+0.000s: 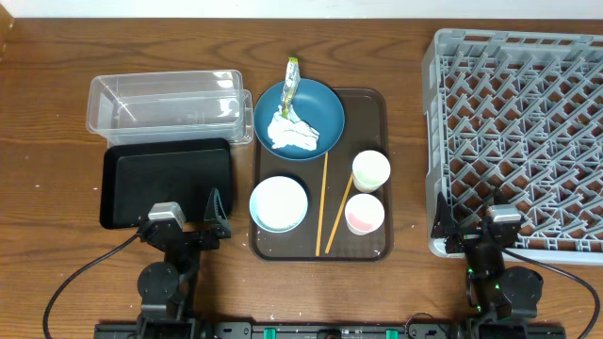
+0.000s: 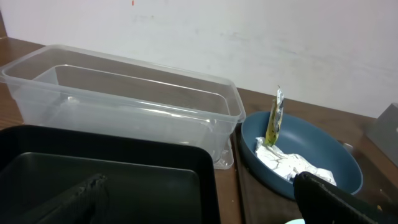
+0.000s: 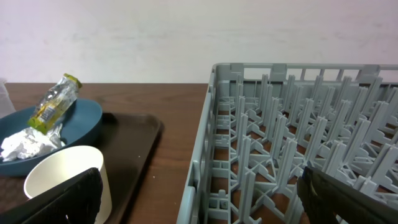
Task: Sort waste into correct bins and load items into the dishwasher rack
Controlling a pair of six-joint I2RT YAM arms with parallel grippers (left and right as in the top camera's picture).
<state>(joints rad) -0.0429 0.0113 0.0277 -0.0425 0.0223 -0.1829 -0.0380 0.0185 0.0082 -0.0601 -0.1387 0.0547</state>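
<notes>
Crumpled tissue (image 1: 294,135) and green-yellow wrapper (image 1: 291,77) lie on the dark blue plate (image 1: 325,104), at the far corner of the brown tray (image 1: 377,108) beside the clear tub (image 1: 165,102). We see our left gripper (image 2: 205,202) over the black tray (image 1: 122,188) and our right gripper (image 3: 208,199) by the grey rack (image 1: 518,141), both spread wide, holding nothing.

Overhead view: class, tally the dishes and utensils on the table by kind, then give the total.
Dark blue plate: 1
Light blue bowl: 1
Cups: 2 (cream cup, pink cup)
Wooden chopsticks: 2
Total: 6
</notes>
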